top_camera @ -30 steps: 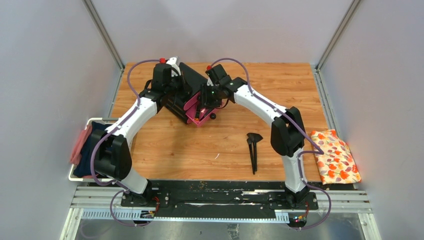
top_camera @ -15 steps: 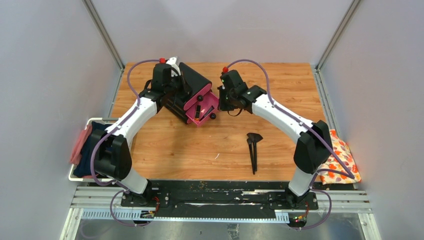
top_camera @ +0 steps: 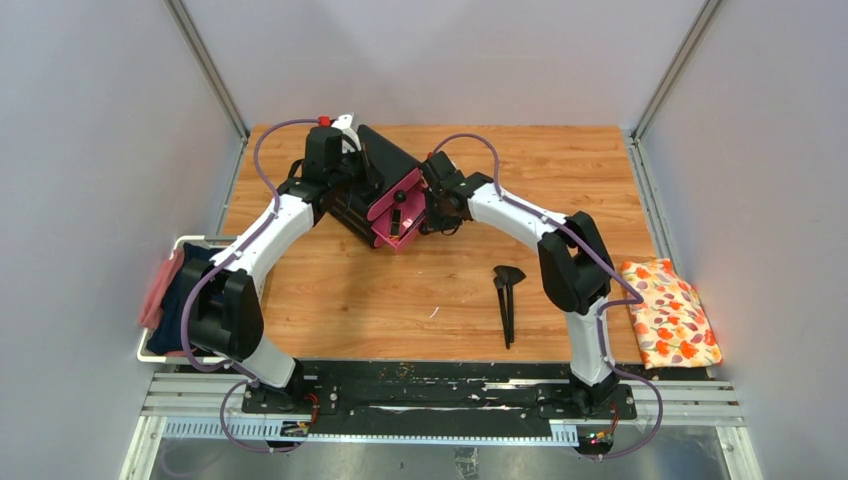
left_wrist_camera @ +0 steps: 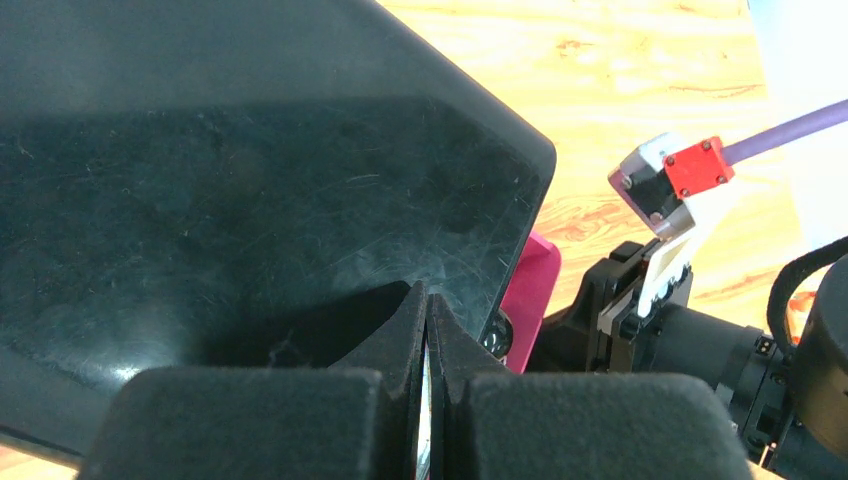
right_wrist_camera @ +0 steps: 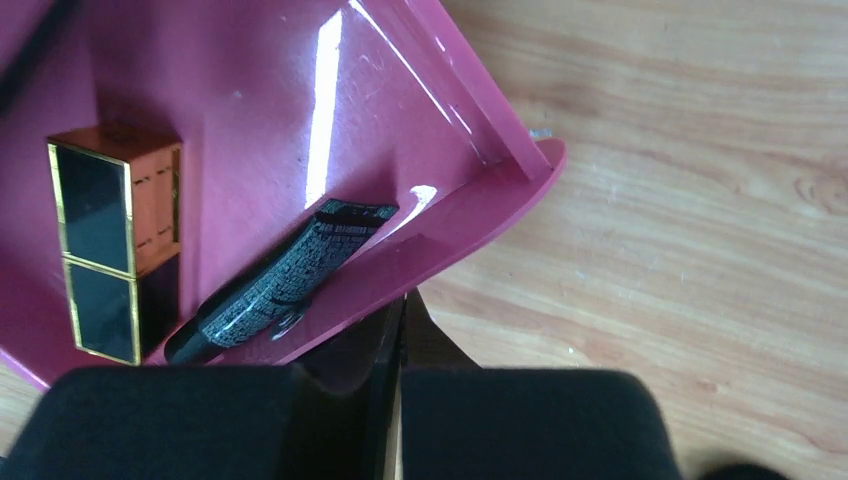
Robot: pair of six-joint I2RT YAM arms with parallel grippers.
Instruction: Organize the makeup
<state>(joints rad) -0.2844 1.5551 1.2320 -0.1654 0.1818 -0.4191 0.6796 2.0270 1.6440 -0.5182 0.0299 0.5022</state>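
desk (top_camera: 330, 290): wood top, carries everything below.
black box (top_camera: 392, 158): set at a slant on the far half of the desk, between the two claws.
orange floral cloth (top_camera: 670, 312): at the desk's right edge, well apart from both claws.
pink drawer (right_wrist_camera: 260, 120): pulled out of the box; its front wall is right at the right claw's fingertips.
brushes (top_camera: 508, 300): flat on the desk, well apart from the right claw on its base side. Long axis runs near-far, heads to the far end, handles to the near edge.
black-and-gold case (right_wrist_camera: 115, 240): on the drawer floor, beyond the tube from the right claw. Long axis runs up-down in the right wrist view.
black tube (right_wrist_camera: 285, 275): in the drawer, lying along the front wall, just beside the right claw's tips. Long axis diagonal; flat crimped end points up-right, the other end down-left toward the case.
left claw (left_wrist_camera: 428, 310): clenched, fingers pressed together, tips against the box's black top.
right claw (right_wrist_camera: 400, 330): clenched, nothing gripped, tips at the outer side of the drawer's front wall.
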